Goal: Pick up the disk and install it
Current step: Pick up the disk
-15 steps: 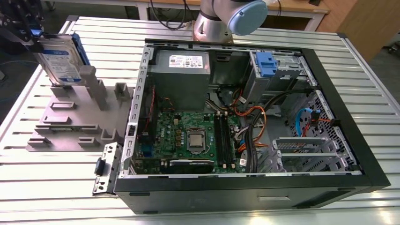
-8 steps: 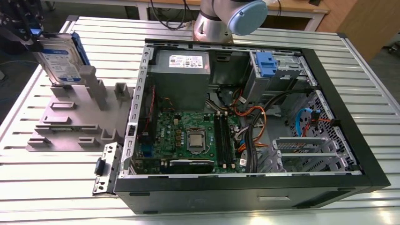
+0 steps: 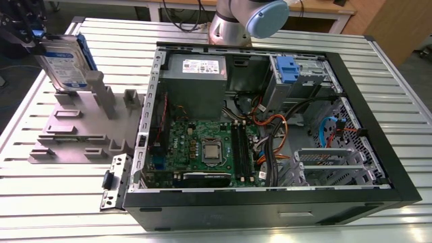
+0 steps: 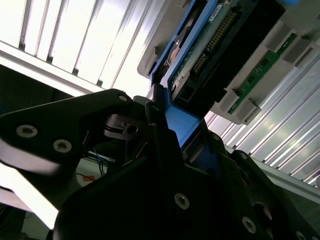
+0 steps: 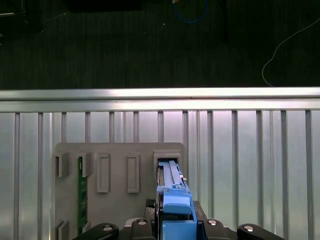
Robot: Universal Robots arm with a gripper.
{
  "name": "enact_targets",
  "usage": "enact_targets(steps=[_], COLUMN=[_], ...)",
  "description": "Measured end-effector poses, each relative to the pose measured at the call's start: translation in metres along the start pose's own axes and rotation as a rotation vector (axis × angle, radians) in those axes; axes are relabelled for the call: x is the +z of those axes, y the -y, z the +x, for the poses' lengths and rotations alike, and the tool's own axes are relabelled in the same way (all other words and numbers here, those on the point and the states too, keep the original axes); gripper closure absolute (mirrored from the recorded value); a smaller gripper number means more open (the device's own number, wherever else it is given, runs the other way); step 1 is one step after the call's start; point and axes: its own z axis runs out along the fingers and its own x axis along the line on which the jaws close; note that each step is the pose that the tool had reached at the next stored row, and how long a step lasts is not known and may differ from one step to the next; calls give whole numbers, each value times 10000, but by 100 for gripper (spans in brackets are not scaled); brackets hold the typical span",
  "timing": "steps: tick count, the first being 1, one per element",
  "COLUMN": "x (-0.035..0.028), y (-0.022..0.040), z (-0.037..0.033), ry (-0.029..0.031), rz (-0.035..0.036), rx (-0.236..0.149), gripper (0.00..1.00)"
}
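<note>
1. The jaws of the gripper [image 4: 187, 137] are closed on the blue carrier frame [image 5: 175, 212]. In the second wrist view the black fingers [image 4: 162, 140] are set against either side of the plastic. The contact faces are partly hidden, so the firmness of the hold cannot be judged.
2. The disk [image 3: 62, 66] is held upright by its upper end. Its lower end is in, or just above, a slot of the grey fixture [image 3: 74, 126]; which cannot be told.
3. The disk is judged rigid, dense for its size and smooth-sided. Its bare circuit board [image 4: 220, 45] is judged fragile. Hold is best taken on the frame's rails, although the plastic may flex slightly.
4. The fixture is placed near the tabletop [image 3: 40, 202] edge on the exterior view's left, with the computer case [image 3: 256, 207] just beside it.
5. Open room is seen above the fixture. Its neighbouring posts are near the disk's lower edge. Inside the case, space is crowded by cables [image 3: 270, 131] and the power supply [image 3: 196, 81].
</note>
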Motion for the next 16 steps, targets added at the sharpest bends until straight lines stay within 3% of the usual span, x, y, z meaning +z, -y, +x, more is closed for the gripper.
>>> enact_targets(steps=[16], x=[-59], y=[0], z=[0], ry=[0], rz=[0], rx=[0], gripper=[64])
